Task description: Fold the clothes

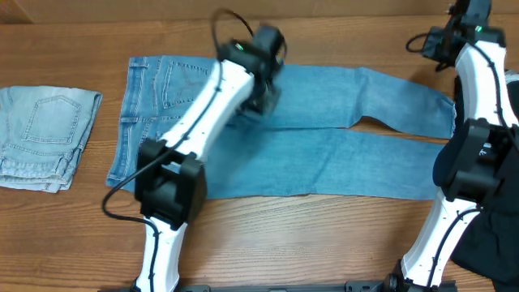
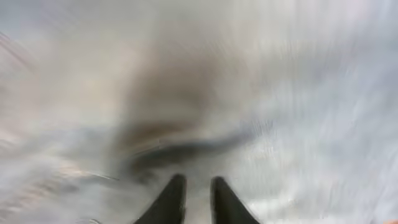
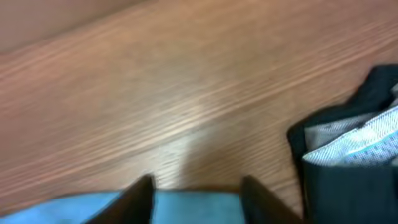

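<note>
Jeans [image 1: 340, 162] lie flat, legs running lengthwise from beneath my left gripper [image 2: 198, 199] toward my right gripper [image 3: 199, 196], which is nearer the hems, its jaws spread and empty. The left's jaws are slightly open and empty.

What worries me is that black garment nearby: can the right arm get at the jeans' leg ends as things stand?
Probably yes. The right gripper is open with blue denim of the jeans showing between its fingers; the black garment lies off to the side, not over the denim.
</note>
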`<move>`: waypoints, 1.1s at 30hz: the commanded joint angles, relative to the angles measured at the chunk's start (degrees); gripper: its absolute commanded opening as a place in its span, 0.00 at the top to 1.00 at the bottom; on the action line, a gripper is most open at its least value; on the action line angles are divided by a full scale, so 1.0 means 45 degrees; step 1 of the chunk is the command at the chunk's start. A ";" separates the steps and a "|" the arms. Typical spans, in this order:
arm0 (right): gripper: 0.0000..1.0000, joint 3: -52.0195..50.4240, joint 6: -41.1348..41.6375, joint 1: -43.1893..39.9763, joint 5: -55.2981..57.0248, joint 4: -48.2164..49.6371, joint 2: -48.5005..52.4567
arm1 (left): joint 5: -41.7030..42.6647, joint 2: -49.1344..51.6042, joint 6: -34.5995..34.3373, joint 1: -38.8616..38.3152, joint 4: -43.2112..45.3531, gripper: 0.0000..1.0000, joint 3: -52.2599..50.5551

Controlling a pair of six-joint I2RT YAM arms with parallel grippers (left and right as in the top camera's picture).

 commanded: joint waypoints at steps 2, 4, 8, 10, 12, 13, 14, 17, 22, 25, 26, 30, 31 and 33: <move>0.13 0.2871 0.0175 0.0063 -0.2754 -0.3497 -0.0350 | -0.0427 -0.0287 -0.0593 0.2667 0.1287 0.39 0.0670; 0.05 0.2846 0.0180 0.0063 -0.3288 -0.4430 -0.0345 | -0.0223 -0.0092 -0.0593 0.3560 0.2215 0.56 0.0413; 0.17 0.2686 0.0175 0.0087 -0.3638 -0.6003 -0.0345 | 0.0806 0.1127 -0.0593 0.4478 0.2939 0.96 0.0214; 0.24 0.2686 0.0175 0.0087 -0.3633 -0.6470 -0.0345 | 0.0758 0.2084 -0.0597 0.4541 0.2895 0.96 0.0214; 0.24 0.2686 0.0175 0.0087 -0.3638 -0.6989 -0.0340 | 0.0695 0.2943 -0.0607 0.4648 0.2851 0.96 0.0214; 0.24 0.2686 0.0175 0.0087 -0.3638 -0.7169 -0.0345 | 0.0588 0.3157 -0.0617 0.4707 0.2856 0.96 0.0214; 0.25 0.2686 0.0175 0.0087 -0.3638 -0.7412 -0.0345 | 0.0359 0.3342 -0.0612 0.4813 0.2846 0.96 0.0214; 0.25 0.2686 0.0175 0.0087 -0.3638 -0.7660 -0.0345 | 0.0170 0.3604 -0.0607 0.5129 0.2773 0.96 0.0214; 0.25 0.2686 0.0175 0.0097 -0.3633 -0.7956 -0.0340 | -0.1394 0.3609 -0.0073 0.6144 0.2331 0.96 0.0214; 0.24 0.2686 0.0175 0.0102 -0.3638 -0.7961 -0.0345 | -0.1433 0.3609 0.0471 0.6926 0.2336 0.96 0.0214; 0.24 0.2686 0.0175 0.0141 -0.3638 -0.7961 -0.0340 | -0.1418 0.3609 0.0729 0.7300 0.2409 0.96 0.0214; 0.24 0.2686 0.0175 0.0432 -0.3633 -0.7844 -0.0340 | -0.1341 0.3609 0.2001 0.7854 0.2890 0.96 0.0214; 0.24 0.2686 0.0175 0.0505 -0.3633 -0.7805 -0.0340 | -0.1302 0.3609 0.1991 0.7936 0.2977 0.96 0.0214; 0.23 0.2686 0.0170 0.0612 -0.3623 -0.7611 -0.0345 | -0.0325 0.3604 0.1982 0.8048 0.3113 0.96 0.0345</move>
